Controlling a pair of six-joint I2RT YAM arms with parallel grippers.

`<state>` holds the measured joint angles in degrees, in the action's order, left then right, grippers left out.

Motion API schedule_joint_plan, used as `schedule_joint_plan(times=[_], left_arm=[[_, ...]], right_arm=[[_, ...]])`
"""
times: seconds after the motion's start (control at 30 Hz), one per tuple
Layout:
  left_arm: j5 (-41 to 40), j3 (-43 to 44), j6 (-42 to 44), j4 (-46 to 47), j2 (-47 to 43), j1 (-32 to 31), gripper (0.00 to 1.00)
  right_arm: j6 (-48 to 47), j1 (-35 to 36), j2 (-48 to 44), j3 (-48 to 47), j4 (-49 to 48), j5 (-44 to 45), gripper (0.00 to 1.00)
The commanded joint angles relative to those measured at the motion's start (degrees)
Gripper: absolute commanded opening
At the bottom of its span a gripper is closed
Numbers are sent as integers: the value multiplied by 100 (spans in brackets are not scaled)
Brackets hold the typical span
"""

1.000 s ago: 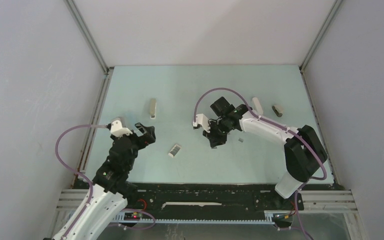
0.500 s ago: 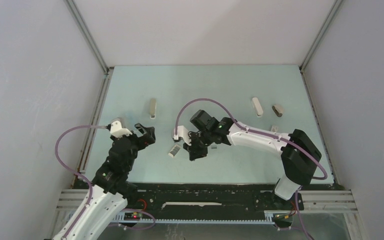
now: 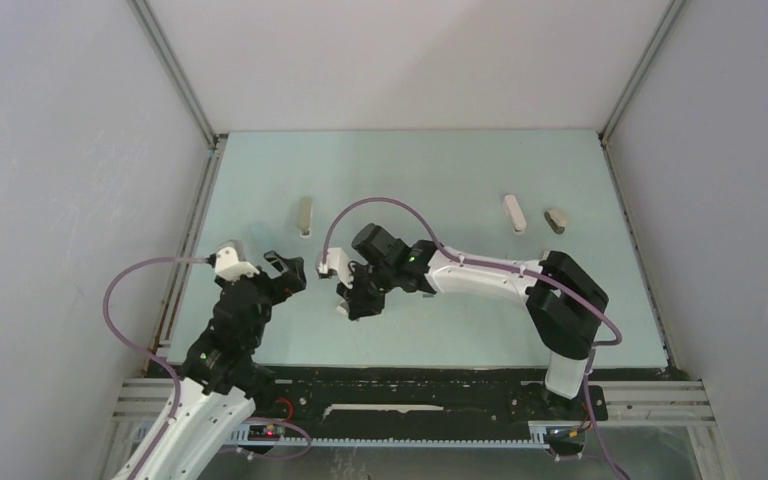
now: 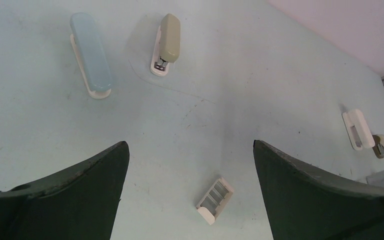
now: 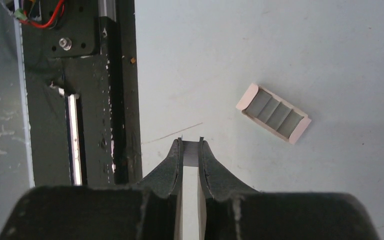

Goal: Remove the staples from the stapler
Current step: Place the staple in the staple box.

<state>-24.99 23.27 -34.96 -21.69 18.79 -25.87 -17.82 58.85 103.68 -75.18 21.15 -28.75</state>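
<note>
The right gripper (image 5: 191, 142) is pinching the staples (image 5: 192, 155) narrowly. The staple box (image 5: 273, 113) is lying ahead-right of its fingertips, long axis slanting. The left gripper (image 4: 190, 144) is gaping wide, farther off.

The pale mint counter (image 4: 260, 75) is matt and smooth, with faint scuffs. A pale blue oblong plastic stapler (image 4: 91, 55) carries a soft sheen. The olive-beige plastic stapler (image 4: 167, 35) beside it is duller, with bare metal at its mouth. The short grey strip of staples (image 5: 191, 154) is satin metal, between the matt dark plastic fingers (image 5: 176, 162) of the right claw (image 5: 191, 144). The small cream box (image 5: 274, 113) looks like card.
</note>
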Motion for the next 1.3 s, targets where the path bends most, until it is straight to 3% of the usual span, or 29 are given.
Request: schedule_joint_plan(times=[0.0,0.53,0.8,1.27], left_arm=[[-285,223,79,-19,-172,20,100],[-364,128,69,-28,-306,18,100],[-349,113,68,-19,-284,20,100],[-327,39,26,42,-256,19,100]], right_arm=[[504,124,134,-239,-505,287,2],[1242,363,586,-229,-1024,775,2],[1540,429,801,-235,-1290,1478,2],[1480,42,931,-464,-1443,2059,2]])
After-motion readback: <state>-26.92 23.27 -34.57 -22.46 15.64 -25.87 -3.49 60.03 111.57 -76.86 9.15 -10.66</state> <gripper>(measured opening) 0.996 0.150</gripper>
